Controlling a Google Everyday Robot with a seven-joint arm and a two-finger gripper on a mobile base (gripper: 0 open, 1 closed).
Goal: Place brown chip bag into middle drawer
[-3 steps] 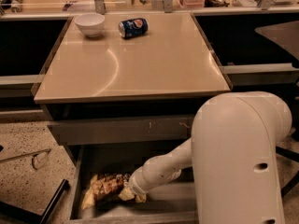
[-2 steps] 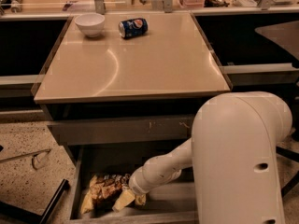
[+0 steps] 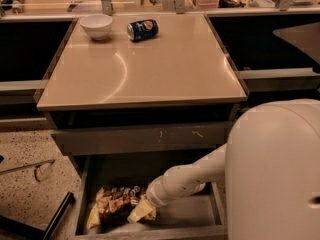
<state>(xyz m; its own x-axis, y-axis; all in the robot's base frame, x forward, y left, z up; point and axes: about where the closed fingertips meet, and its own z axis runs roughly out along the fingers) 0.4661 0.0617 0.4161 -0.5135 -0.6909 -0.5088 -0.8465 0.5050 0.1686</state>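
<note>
The brown chip bag [image 3: 114,202] lies crumpled on the floor of the open middle drawer [image 3: 187,218], in its left half. My white arm reaches down from the right into the drawer. The gripper [image 3: 141,210] is at the bag's right end, touching or just over it, and partly hidden by the wrist. A pale yellow finger of the gripper shows right under the wrist.
A grey drawer front [image 3: 140,136] with pale scratch marks sits shut above the open drawer. On the tan counter [image 3: 150,69] stand a white bowl [image 3: 96,25] and a blue soda can [image 3: 142,29] on its side. My white arm housing [image 3: 275,174] fills the lower right.
The gripper has risen slightly at the bag's right end. The bag stays on the drawer floor in about the same place.
</note>
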